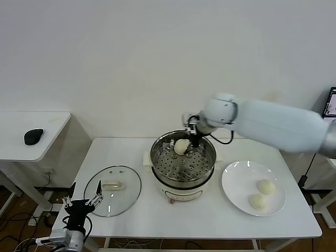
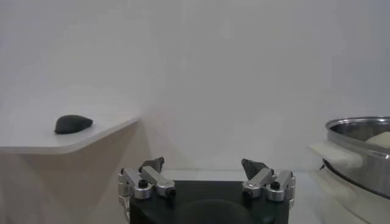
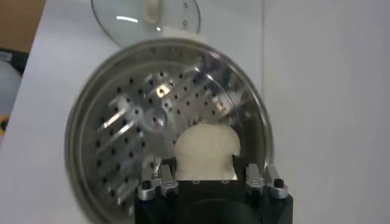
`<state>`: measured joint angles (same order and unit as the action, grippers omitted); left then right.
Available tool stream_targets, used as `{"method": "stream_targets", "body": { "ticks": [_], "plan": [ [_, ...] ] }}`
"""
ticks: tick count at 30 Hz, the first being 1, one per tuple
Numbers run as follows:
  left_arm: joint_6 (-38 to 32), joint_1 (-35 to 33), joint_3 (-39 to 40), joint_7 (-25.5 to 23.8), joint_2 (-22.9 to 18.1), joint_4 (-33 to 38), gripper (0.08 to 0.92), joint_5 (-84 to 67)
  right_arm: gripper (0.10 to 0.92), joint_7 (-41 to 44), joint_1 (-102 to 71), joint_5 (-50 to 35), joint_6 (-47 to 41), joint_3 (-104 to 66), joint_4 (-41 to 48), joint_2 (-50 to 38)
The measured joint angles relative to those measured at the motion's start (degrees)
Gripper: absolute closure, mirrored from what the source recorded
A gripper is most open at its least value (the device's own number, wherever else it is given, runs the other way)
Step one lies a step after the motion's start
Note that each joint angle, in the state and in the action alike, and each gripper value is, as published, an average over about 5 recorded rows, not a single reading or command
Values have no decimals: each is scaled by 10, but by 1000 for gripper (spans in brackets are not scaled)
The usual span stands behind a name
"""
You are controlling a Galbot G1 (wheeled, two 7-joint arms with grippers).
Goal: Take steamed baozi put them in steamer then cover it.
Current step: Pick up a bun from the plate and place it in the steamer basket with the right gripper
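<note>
The steel steamer (image 1: 157, 157) (image 3: 79, 140) stands at the table's middle on its white pot base. Inside it, near the far rim, my right gripper (image 1: 192, 140) (image 3: 204, 165) is shut on one pale baozi (image 1: 181, 146) (image 3: 206, 143), which sits low over the perforated floor. Two more baozi (image 1: 265, 186) (image 1: 258, 201) lie on the white plate (image 1: 231, 178) to the right. The glass cover (image 1: 113, 190) (image 3: 146, 15) lies flat on the table left of the steamer, handle up. My left gripper (image 1: 83, 202) (image 2: 204, 164) hangs open at the table's front-left edge, holding nothing.
A higher side table (image 1: 31, 152) with a black mouse (image 1: 33, 136) (image 2: 73, 123) stands to the left. A white wall runs close behind the table. The steamer's rim (image 2: 359, 131) shows at the side of the left wrist view.
</note>
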<state>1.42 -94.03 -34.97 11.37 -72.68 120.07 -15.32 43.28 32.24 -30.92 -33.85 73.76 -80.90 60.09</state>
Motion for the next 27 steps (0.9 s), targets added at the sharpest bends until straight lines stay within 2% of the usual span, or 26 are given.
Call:
{"method": "stream_targets", "body": {
  "ticks": [16,19,24,27],
  "plan": [
    [-3,-1,-5,0,1,0,177,0,435,-30,-73,0,-27,-11,98,112],
    [-3,0,-5,0,0,0,177,0,388,-31,-78,1,-29,-12,104,118],
    [-3,-1,-5,0,-1,0,177,0,253,-19,-71,3,-29,-12,99,113],
    [-3,-1,-6,0,0,0,177,0,211,0,-51,4,-25,-9,83,97]
  ]
}}
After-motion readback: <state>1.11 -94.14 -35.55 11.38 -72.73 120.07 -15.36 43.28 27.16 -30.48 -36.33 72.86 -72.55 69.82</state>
